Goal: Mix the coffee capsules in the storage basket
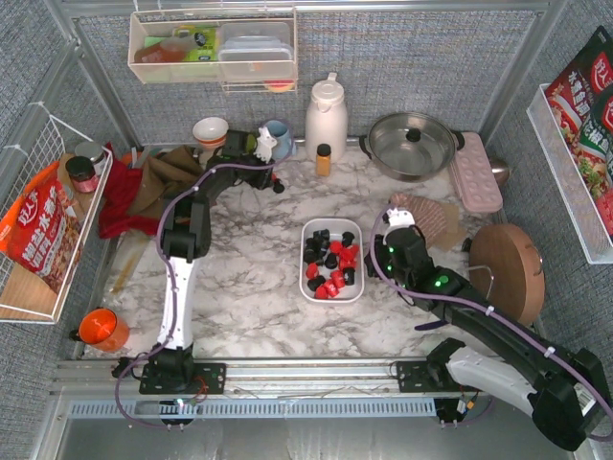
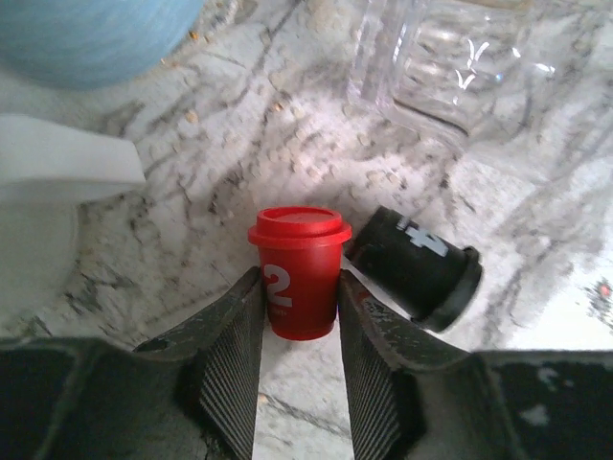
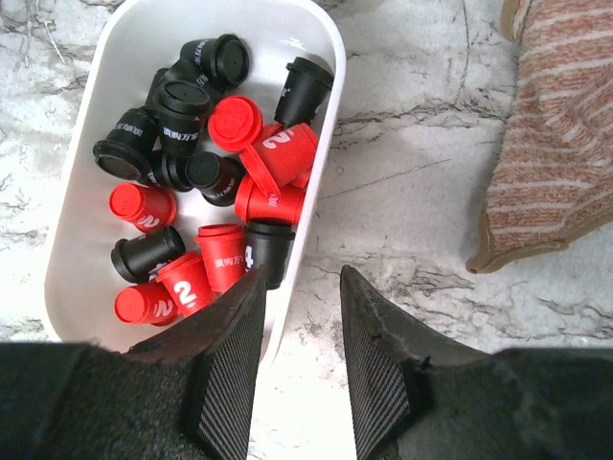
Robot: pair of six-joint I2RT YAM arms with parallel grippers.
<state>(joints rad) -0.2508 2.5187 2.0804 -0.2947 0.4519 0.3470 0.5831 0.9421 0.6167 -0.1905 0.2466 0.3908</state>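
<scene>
The white storage basket (image 1: 332, 223) sits mid-table with several red and black coffee capsules (image 1: 330, 261) mixed in it. It also shows in the right wrist view (image 3: 86, 230), with the capsules (image 3: 220, 163) heaped inside. My left gripper (image 1: 276, 180) is at the far side by the blue cup. In the left wrist view it (image 2: 299, 280) is shut on an upright red capsule (image 2: 299, 230) standing on the marble. A black capsule (image 2: 417, 268) lies beside it on the right. My right gripper (image 3: 297, 287) is open and empty above the basket's right rim.
A striped cloth (image 1: 426, 218) lies right of the basket, also in the right wrist view (image 3: 556, 144). Along the back stand a blue cup (image 1: 278, 134), white jug (image 1: 326, 115), amber bottle (image 1: 324, 158), lidded pot (image 1: 414, 144) and pink box (image 1: 474, 172). A wooden disc (image 1: 508, 273) and orange mug (image 1: 101, 328) sit nearer.
</scene>
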